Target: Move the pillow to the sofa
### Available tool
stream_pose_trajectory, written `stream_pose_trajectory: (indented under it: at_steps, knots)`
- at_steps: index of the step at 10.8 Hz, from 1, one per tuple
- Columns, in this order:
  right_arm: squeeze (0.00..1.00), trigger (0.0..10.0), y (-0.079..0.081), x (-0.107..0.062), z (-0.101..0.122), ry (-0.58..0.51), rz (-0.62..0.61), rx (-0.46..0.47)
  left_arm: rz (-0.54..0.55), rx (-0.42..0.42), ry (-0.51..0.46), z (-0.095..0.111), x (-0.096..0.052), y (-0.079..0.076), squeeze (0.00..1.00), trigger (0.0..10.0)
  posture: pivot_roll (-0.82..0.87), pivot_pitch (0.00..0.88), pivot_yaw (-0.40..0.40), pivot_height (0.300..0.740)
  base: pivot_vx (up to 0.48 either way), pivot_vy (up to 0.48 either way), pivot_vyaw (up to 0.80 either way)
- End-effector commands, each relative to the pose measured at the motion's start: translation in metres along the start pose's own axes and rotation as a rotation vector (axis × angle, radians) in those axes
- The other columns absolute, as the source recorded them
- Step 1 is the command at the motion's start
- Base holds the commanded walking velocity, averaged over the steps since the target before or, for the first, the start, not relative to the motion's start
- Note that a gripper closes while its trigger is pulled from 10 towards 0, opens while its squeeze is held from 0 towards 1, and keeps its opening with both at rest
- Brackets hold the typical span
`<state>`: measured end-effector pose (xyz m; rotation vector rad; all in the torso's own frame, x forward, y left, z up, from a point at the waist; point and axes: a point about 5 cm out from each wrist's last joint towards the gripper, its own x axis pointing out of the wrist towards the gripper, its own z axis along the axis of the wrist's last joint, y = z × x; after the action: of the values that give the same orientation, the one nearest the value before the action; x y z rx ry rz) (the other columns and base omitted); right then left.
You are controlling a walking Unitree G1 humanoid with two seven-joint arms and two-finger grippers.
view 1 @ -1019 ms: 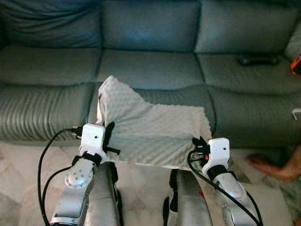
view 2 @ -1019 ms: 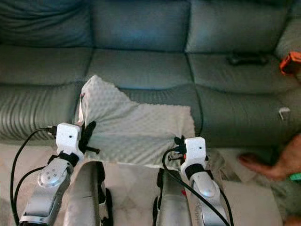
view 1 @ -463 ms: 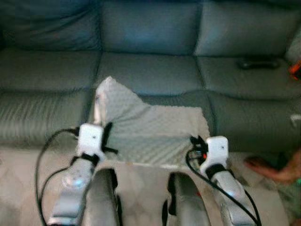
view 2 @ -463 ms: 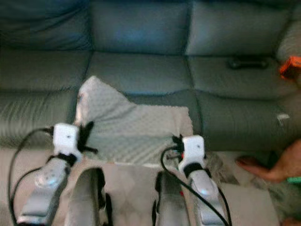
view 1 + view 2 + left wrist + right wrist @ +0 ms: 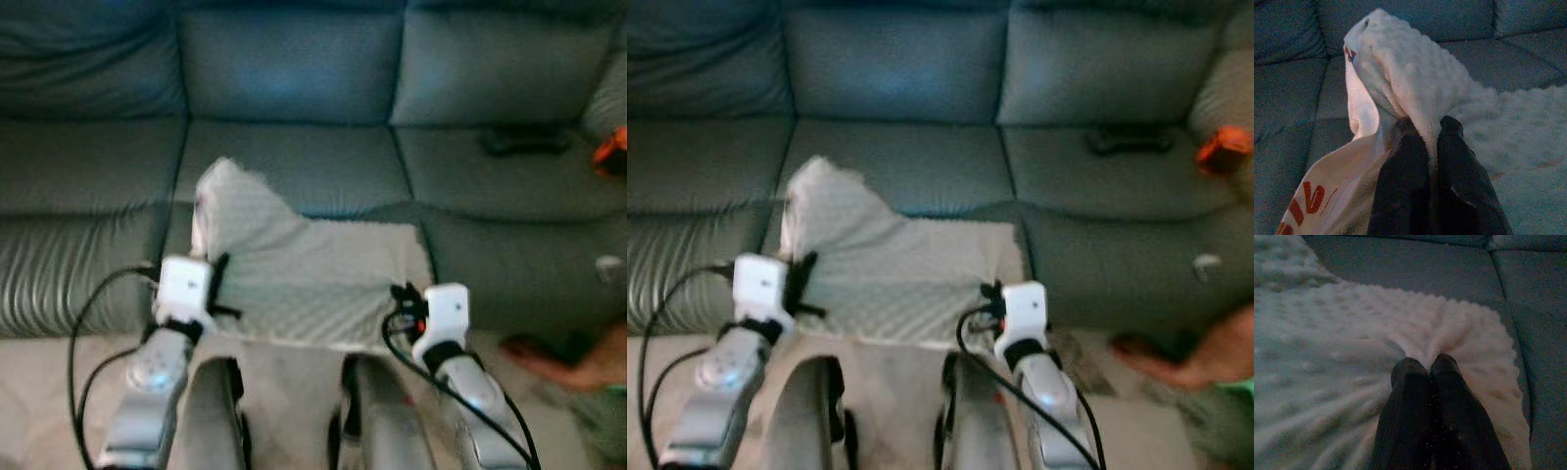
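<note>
Left wrist view: both the left pincer (image 5: 1426,128) and right pincer (image 5: 1425,363) pinch the pillow (image 5: 313,274); its red print (image 5: 1308,199) is unreadable.

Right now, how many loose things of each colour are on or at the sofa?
White: 2, the pillow and a small scrap
Black: 1, a remote-like object
Orange: 1, an object at the sofa's right end
Total: 4

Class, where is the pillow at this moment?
The pillow hangs in the middle of the eye views, pinched between the left gripper and right gripper, in front of the sofa's middle seat.
</note>
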<state>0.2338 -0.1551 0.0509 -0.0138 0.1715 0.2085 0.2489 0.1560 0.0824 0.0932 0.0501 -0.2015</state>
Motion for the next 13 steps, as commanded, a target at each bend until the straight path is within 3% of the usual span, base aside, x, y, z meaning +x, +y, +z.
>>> stream_pose_trajectory:
  at_steps: [1, 4, 7, 9, 13]
  knots:
    - [0.0, 10.0, -0.009, -0.005, -0.001, 0.012, -0.021, -0.018, -0.018, -0.014, -0.004, 0.0, 0.001, -0.01, 0.0, 10.0, -0.04, 0.187, -0.04, 0.612, 0.0, 0.0, 0.0]
    - [0.0, 10.0, -0.013, 0.008, 0.014, -0.034, 0.004, -0.068, 0.028, 0.009, -0.014, 0.002, 0.005, -0.003, 0.0, 10.0, -0.04, 0.198, -0.034, 0.612, 0.0, 0.0, 0.5]
    - [0.0, 10.0, -0.019, 0.024, 0.028, -0.073, -0.001, -0.066, 0.116, 0.017, -0.029, 0.009, 0.015, 0.016, 0.0, 10.0, -0.03, 0.209, -0.036, 0.612, 0.0, 0.0, 0.37]
    - [0.0, 10.0, -0.016, 0.03, 0.031, -0.092, -0.024, -0.069, 0.08, -0.008, -0.036, 0.012, 0.021, 0.016, 0.0, 10.0, -0.03, 0.216, -0.039, 0.612, 0.0, 0.0, 0.0]
    - [0.0, 10.0, -0.019, 0.015, 0.026, -0.068, -0.102, -0.057, 0.024, 0.035, -0.042, 0.009, 0.037, 0.003, 0.0, 10.0, -0.05, 0.33, -0.029, 0.612, 0.0, 0.0, 0.0]
